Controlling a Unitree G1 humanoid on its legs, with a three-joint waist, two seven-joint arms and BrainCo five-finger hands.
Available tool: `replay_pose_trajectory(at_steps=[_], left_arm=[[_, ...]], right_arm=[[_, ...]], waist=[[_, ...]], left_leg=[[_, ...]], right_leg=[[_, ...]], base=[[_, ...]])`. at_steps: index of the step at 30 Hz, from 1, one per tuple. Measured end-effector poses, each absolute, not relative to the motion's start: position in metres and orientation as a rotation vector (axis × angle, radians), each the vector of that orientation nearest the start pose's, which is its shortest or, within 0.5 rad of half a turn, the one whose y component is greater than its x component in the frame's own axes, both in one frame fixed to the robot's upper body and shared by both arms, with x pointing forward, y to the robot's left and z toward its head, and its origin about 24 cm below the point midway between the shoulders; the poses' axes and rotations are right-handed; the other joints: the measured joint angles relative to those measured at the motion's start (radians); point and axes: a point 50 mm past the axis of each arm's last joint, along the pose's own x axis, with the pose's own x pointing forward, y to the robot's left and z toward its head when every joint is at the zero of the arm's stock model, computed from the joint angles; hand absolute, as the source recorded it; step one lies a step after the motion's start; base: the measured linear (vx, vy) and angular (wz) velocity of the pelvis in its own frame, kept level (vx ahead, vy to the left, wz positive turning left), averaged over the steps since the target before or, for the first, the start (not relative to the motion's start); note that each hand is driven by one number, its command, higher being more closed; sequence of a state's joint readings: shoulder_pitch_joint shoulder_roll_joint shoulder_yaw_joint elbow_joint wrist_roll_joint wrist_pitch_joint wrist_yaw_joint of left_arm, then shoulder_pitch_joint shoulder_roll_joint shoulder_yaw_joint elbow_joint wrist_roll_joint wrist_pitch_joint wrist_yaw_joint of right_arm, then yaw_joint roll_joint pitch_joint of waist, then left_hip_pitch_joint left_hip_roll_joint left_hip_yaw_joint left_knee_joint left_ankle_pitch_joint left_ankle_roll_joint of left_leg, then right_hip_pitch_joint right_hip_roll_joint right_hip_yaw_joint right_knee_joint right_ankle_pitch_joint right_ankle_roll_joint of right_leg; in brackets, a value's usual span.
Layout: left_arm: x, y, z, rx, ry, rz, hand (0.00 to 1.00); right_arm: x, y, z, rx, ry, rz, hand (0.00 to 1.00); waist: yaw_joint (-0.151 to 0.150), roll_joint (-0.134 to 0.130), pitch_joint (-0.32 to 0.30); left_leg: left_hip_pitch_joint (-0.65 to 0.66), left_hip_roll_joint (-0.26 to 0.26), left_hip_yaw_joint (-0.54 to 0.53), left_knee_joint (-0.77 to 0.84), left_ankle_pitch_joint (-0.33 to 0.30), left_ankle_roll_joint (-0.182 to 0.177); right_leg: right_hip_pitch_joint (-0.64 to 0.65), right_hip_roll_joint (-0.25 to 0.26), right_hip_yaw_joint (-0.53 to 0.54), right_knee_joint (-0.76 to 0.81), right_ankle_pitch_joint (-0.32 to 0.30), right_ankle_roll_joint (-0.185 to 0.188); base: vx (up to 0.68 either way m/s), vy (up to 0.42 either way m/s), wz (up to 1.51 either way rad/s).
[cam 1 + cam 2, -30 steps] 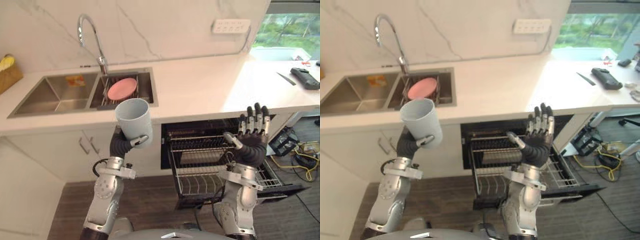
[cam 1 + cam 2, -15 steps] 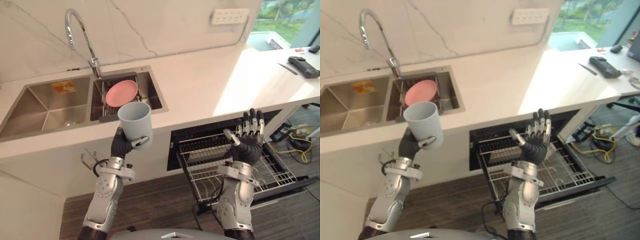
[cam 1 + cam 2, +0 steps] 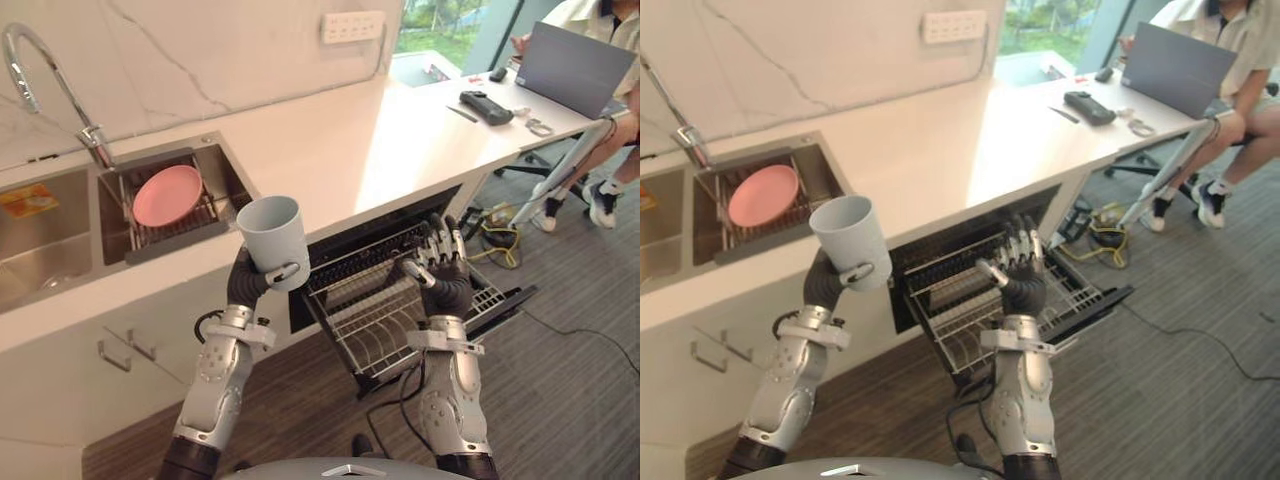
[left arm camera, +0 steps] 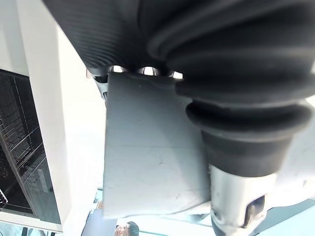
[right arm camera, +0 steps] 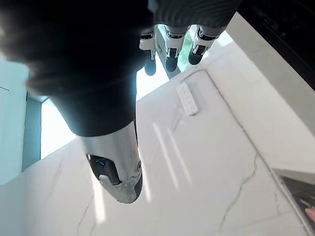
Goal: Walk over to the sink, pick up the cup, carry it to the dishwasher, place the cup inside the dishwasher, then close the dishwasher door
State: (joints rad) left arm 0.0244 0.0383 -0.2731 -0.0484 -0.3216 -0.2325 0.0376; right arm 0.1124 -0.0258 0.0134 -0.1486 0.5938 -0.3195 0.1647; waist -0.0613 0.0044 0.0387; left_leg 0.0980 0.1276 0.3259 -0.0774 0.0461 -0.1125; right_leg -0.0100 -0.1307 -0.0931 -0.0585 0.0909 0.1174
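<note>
A pale blue cup (image 3: 273,239) stands upright in my left hand (image 3: 247,282), whose fingers and thumb curl round its lower part; the cup's wall (image 4: 147,152) fills the left wrist view. It hangs in front of the counter edge, left of the open dishwasher (image 3: 395,290). The dishwasher's wire rack (image 3: 372,322) is pulled out over the lowered door (image 3: 505,298). My right hand (image 3: 441,270) is raised over the rack with its fingers (image 5: 168,46) straight and nothing in it.
A sink (image 3: 60,235) with a pink plate (image 3: 167,194) on a rack and a tap (image 3: 45,75) lies at the left. A white counter (image 3: 400,130) carries a laptop (image 3: 570,70) and small items. A seated person (image 3: 605,130) is at the far right. Cables (image 3: 495,235) lie on the floor.
The camera has swung to the right: the sink has slid left and the dishwasher sits closer to the middle. The cup stays held in the left hand; the right hand stays raised and open.
</note>
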Motion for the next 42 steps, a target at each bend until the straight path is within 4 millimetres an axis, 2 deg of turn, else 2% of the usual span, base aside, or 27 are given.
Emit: replay_pose_trajectory(at_steps=[4,9,11,19,23,24,30,33,36,38,42], left_arm=[[0.246,0.088,0.07,-0.317,-0.226,-0.188,1.0],[0.257,0.081,0.071,-0.252,-0.237,-0.151,1.0],[0.26,0.08,0.068,-0.238,-0.226,-0.125,1.0],[0.26,0.081,0.065,-0.229,-0.213,-0.08,1.0],[0.258,0.077,0.061,-0.129,-0.225,-0.079,1.0],[0.26,0.071,0.066,-0.021,-0.291,-0.051,1.0],[0.26,0.072,0.067,-0.021,-0.291,-0.044,1.0],[0.26,0.075,0.068,-0.025,-0.298,0.014,1.0],[0.26,0.082,0.072,-0.005,-0.328,0.11,1.0],[0.259,0.086,0.078,0.0,-0.364,0.193,1.0],[0.258,0.092,0.084,-0.003,-0.397,0.306,1.0]], right_arm=[[0.226,-0.156,0.08,0.572,-0.362,0.184,0.0],[0.225,-0.145,0.092,0.6,-0.381,0.315,0.0],[0.225,-0.145,0.091,0.631,-0.372,0.324,0.0],[0.225,-0.146,0.091,0.644,-0.361,0.358,0.0],[0.225,-0.144,0.091,0.644,-0.36,0.362,0.0],[0.227,-0.137,0.103,0.626,-0.399,0.412,0.0],[0.227,-0.136,0.103,0.625,-0.397,0.414,0.0],[0.227,-0.132,0.102,0.628,-0.382,0.421,0.0],[0.229,-0.126,0.102,0.629,-0.359,0.428,0.0],[0.23,-0.119,0.102,0.586,-0.341,0.423,0.0],[0.231,-0.112,0.102,0.517,-0.318,0.398,0.0]], waist=[[-0.004,0.0,-0.005],[-0.016,0.0,-0.012],[-0.026,-0.001,-0.012],[-0.021,-0.001,-0.013],[-0.021,0.003,-0.015],[-0.021,0.016,-0.028],[-0.02,0.017,-0.028],[-0.017,0.016,-0.028],[-0.002,0.017,-0.027],[0.01,0.017,-0.027],[0.01,0.019,-0.027]], left_leg=[[0.005,0.017,0.026,0.0,-0.003,-0.011],[0.009,0.029,0.066,0.0,-0.007,-0.019],[0.01,0.028,0.075,0.001,-0.008,-0.019],[0.019,0.027,0.083,0.001,-0.008,-0.017],[0.019,0.027,0.081,0.001,-0.005,-0.017],[0.022,0.026,0.087,0.001,-0.005,-0.017],[0.02,0.026,0.084,0.001,-0.004,-0.016],[0.003,0.028,0.067,0.016,-0.004,-0.015],[-0.013,0.035,0.05,0.039,-0.009,-0.017],[-0.017,0.043,0.043,0.052,-0.013,-0.021],[-0.026,0.048,0.036,0.066,-0.018,-0.024]], right_leg=[[-0.001,0.021,0.02,-0.022,0.023,-0.001],[-0.024,0.036,0.055,-0.022,0.037,-0.004],[-0.027,0.036,0.056,-0.022,0.042,-0.004],[-0.024,0.037,0.058,-0.022,0.049,-0.004],[-0.023,0.036,0.058,-0.022,0.051,-0.006],[-0.026,0.037,0.067,-0.022,0.053,-0.006],[-0.026,0.036,0.064,-0.022,0.053,-0.007],[-0.028,0.034,0.048,-0.029,0.053,-0.007],[-0.03,0.033,0.021,-0.03,0.052,-0.011],[-0.025,0.03,-0.026,-0.03,0.043,-0.023],[-0.026,0.031,-0.041,-0.03,0.042,-0.025]], base=[[-0.01,-0.043,-0.23],[-0.01,-0.016,-0.26],[-0.03,-0.004,-0.14],[-0.03,0.002,-0.03],[-0.02,0.0,0.0],[0.0,0.0,0.0],[0.0,0.0,0.01],[0.0,-0.003,0.14],[-0.04,-0.023,0.14],[-0.03,-0.029,0.05],[-0.02,-0.016,0.03]])
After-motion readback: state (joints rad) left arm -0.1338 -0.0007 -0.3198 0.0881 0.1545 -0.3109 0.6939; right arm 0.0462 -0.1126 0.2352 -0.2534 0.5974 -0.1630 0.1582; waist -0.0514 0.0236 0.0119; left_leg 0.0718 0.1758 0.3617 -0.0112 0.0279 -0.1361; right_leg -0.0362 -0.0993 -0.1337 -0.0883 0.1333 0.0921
